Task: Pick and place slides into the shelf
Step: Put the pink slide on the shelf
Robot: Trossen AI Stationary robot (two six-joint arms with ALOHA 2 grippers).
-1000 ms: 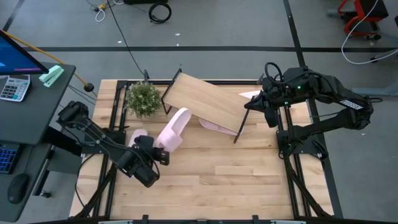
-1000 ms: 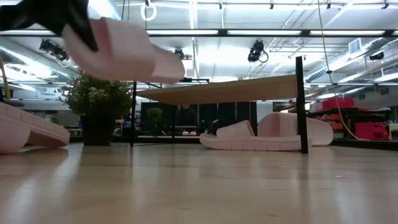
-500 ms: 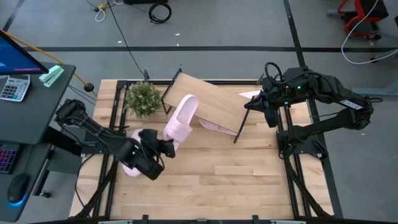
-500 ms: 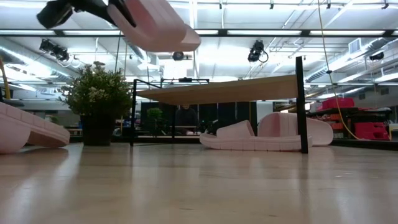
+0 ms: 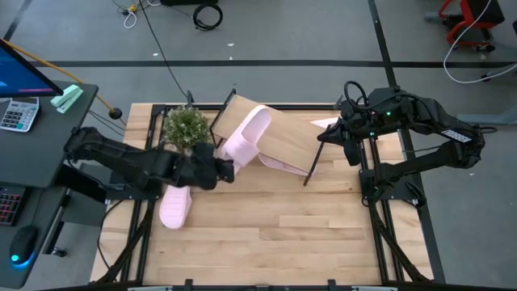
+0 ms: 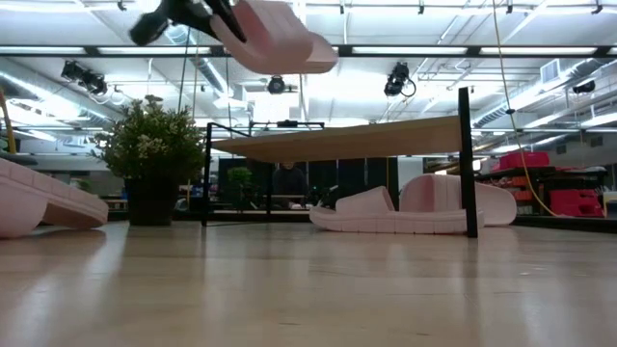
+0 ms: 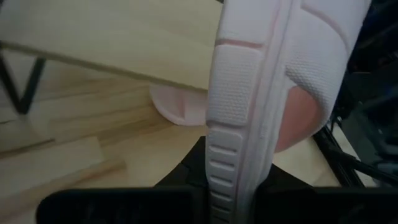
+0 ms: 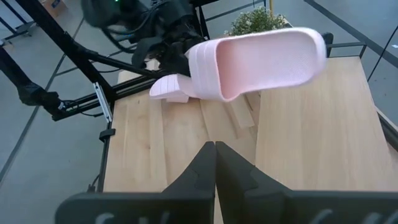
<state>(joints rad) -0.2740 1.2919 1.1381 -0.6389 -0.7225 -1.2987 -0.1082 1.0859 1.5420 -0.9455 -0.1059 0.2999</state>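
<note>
My left gripper (image 5: pixel 222 170) is shut on one light pink slide (image 5: pixel 246 137), which it carries in the air over the left end of the slanted wooden shelf (image 5: pixel 279 129). In the low view this slide (image 6: pixel 280 34) floats above the shelf board (image 6: pixel 337 140). A second slide (image 5: pixel 176 206) lies flat on the table near the left edge. Two more slides (image 6: pixel 366 207) (image 6: pixel 453 202) lie on the table under the shelf. My right gripper (image 5: pixel 323 136) is shut and waits at the shelf's right end. My left gripper pinches the slide's toe end (image 7: pixel 233 168) between its two fingers, one finger (image 7: pixel 186 177) on the sole's underside and the other (image 7: pixel 289 183) on the footbed. It comes slanting down from the table's left side, fingers along the slide. The slide is lifted clear and turned on its edge, heel end (image 7: pixel 323 37) farthest from the gripper.
A small potted plant (image 5: pixel 186 127) stands on the table just left of the shelf. The shelf's thin black legs (image 6: pixel 469 164) stand on the tabletop. Bare wood (image 5: pixel 291 226) fills the near half of the table. A desk with a calculator (image 5: pixel 18 113) sits beyond the left edge.
My left gripper has risen and swung toward the far edge and the right, carrying the slide from beside the plant to above the shelf's left end. The arm's move has uncovered the slide lying on the table near the left edge.
</note>
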